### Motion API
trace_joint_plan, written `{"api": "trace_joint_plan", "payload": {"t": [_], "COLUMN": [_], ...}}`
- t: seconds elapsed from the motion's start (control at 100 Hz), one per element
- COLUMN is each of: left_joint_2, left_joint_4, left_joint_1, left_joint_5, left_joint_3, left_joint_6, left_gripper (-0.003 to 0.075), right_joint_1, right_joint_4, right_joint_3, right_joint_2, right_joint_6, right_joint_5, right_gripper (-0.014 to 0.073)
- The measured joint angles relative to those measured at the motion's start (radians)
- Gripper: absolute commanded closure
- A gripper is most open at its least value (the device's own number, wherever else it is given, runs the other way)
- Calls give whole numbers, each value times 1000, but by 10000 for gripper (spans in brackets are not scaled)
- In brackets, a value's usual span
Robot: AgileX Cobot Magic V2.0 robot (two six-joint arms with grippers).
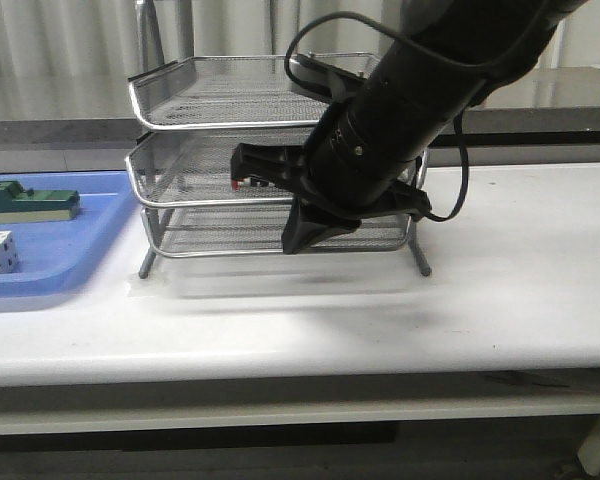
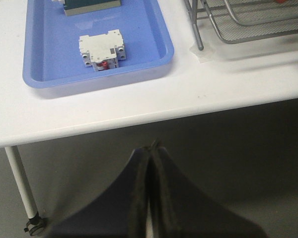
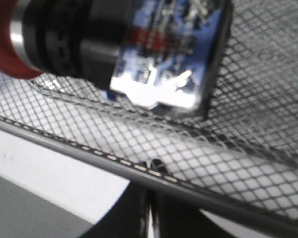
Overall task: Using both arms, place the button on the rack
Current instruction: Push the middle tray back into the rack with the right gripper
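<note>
The button (image 3: 114,44) lies on its side on the mesh of the rack's (image 1: 180,125) middle tier, red cap, dark body and blue contact block showing. In the front view only a bit of its red cap (image 1: 238,185) shows beside my right arm. My right gripper (image 3: 153,166) is shut and empty, its tips just under the tier's front rim (image 3: 89,148), below the button and apart from it. In the front view it (image 1: 292,242) points down and left in front of the rack. My left gripper (image 2: 150,148) is shut and empty, off the table's front edge.
A shallow blue tray (image 1: 70,250) lies left of the rack; it also shows in the left wrist view (image 2: 159,54). It holds a white block (image 2: 102,49) and a green block (image 1: 25,203). The rack's leg (image 2: 196,29) stands near the tray.
</note>
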State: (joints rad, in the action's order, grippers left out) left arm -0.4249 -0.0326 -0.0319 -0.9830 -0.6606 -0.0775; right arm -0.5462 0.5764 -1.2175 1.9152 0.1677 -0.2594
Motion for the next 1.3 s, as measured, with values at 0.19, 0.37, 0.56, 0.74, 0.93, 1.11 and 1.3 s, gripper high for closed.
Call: {"api": "trace_joint_plan", "payload": {"t": [0.19,0.37,0.56,0.74,0.93,1.11,1.3], "left_joint_2": [0,0,0,0,0,0,0], "left_joint_4": [0,0,0,0,0,0,0], "left_joint_1": [0,0,0,0,0,0,0], "left_joint_5": [0,0,0,0,0,0,0], "left_joint_3": [0,0,0,0,0,0,0], "left_joint_6": [0,0,0,0,0,0,0], "left_gripper": [741,741,741,741,741,741,741], "right_joint_1": [12,19,21,23,23,23,28], "right_joint_4": [-15,-17,-17,-19,-52,-124,-190], "right_joint_3": [-9,-9,-9,-9,-9,27,133], "right_joint_2": [9,9,9,-15,-78,-175,-324], "right_joint_6": [0,0,0,0,0,0,-4], "right_joint_5": [38,68,39,-64,-156,-185,-181], "right_gripper": [663,663,663,663,659,654,654]}}
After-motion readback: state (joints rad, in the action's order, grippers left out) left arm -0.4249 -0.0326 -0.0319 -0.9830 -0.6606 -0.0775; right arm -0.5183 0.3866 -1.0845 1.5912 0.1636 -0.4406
